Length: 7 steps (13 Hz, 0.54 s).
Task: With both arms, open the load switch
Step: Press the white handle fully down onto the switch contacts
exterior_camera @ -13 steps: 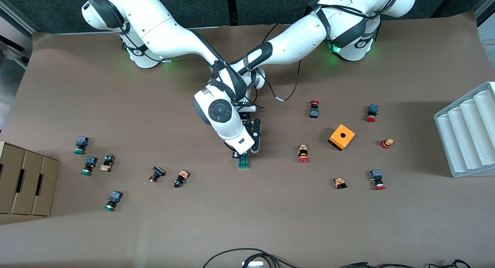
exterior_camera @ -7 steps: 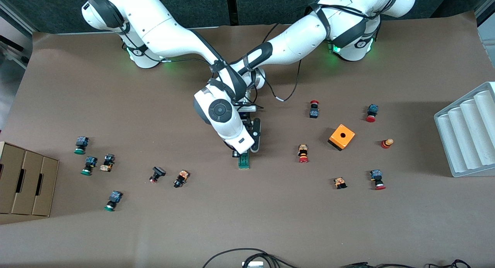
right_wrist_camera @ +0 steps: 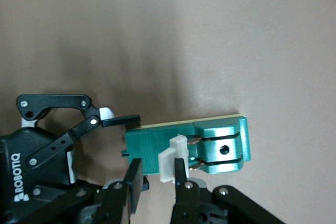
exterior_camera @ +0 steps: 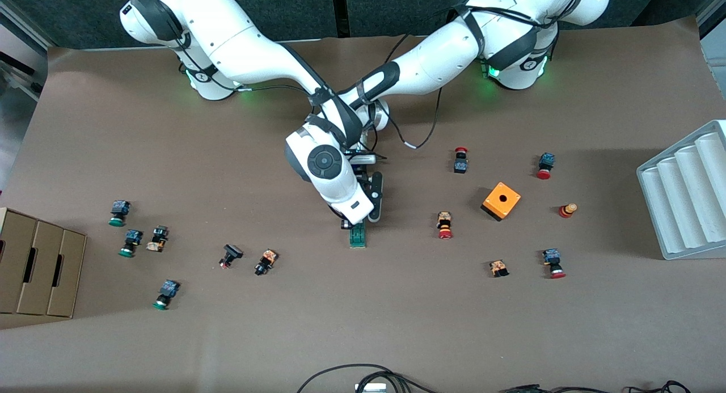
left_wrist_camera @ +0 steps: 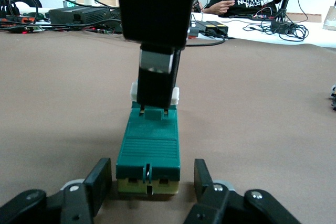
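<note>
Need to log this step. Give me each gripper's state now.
Left gripper: closed on the green load switch, gripping its sides.
Right gripper: closed on the switch's white sliding piece.

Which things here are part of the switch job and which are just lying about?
In the job: load switch, its white slider, left gripper, right gripper.
Lying about: orange cube, push buttons, cardboard box, white tray.

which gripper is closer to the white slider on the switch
Right. The right gripper is clamped on the slider; the left gripper grips the switch at its other end.
</note>
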Each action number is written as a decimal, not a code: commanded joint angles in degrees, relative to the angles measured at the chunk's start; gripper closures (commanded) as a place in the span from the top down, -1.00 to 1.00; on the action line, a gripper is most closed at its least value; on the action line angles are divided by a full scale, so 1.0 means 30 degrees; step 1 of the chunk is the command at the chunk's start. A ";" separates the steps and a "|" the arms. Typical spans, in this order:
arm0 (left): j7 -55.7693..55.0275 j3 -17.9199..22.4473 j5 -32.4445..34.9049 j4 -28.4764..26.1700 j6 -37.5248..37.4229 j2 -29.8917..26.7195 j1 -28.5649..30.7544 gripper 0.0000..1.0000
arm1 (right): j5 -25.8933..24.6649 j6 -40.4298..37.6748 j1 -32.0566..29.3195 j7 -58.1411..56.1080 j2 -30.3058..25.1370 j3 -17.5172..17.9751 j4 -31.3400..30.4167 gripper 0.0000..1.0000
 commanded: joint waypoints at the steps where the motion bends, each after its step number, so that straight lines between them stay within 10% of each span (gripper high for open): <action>1: 0.0085 0.0151 0.0198 0.0323 -0.0288 0.0224 -0.0339 0.42 | 0.0237 -0.0062 0.0342 0.0280 -0.0138 -0.0124 -0.0451 -0.38; 7: 0.0085 0.0151 0.0198 0.0323 -0.0288 0.0224 -0.0339 0.42 | 0.0207 0.0114 0.0342 0.0280 0.0037 -0.0124 -0.0451 -0.38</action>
